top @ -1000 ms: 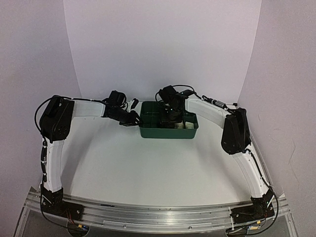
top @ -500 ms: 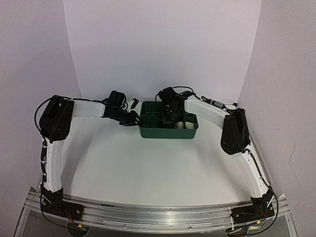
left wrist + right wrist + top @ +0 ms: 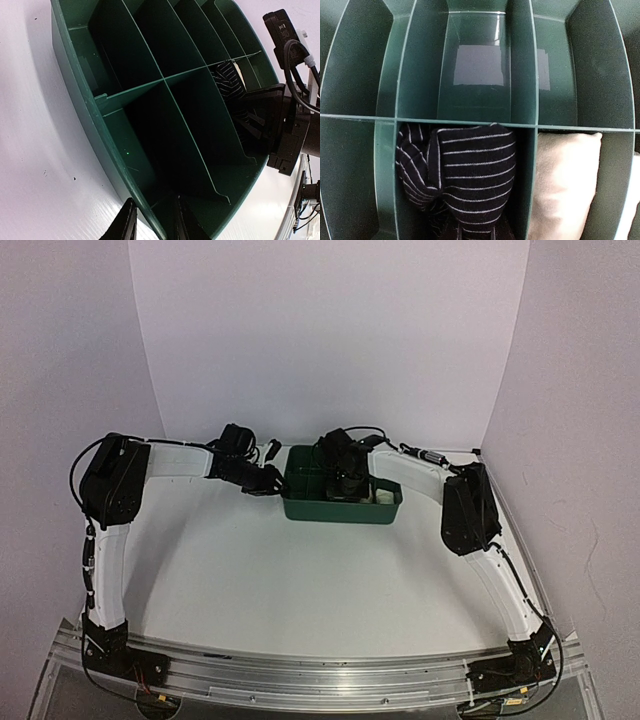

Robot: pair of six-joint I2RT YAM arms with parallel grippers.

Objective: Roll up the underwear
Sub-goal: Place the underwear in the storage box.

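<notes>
Green plastic tray (image 3: 335,512) at 12 o'clock on the white table (image 3: 300,590), split into compartments by thin walls.

Left fingers (image 3: 127,224) are at the tray's 9 o'clock end. One finger is outside the wall and one inside, with the rim running between them, but they are parted, not pinched on the tray wall.

Right fingers (image 3: 349,486) reach down into the tray, slightly toward 3 o'clock of its middle. In the left wrist view they read dark against striped cloth and the tips are hidden in the compartment. They are nearly closed; cannot tell whether they hold the cloth.

Black striped underwear (image 3: 462,175) is black with thin white lines and bunched into a rounded roll. It fills one compartment, at 6 o'clock in the right wrist view, and touches the cross divider at its 12 o'clock.

Cream underwear (image 3: 562,185) lies rolled in the neighbouring compartment at 3 o'clock of the striped one, with a single divider between them.

The compartment floor at 12 o'clock in that view carries a pale rectangular reflection.
</notes>
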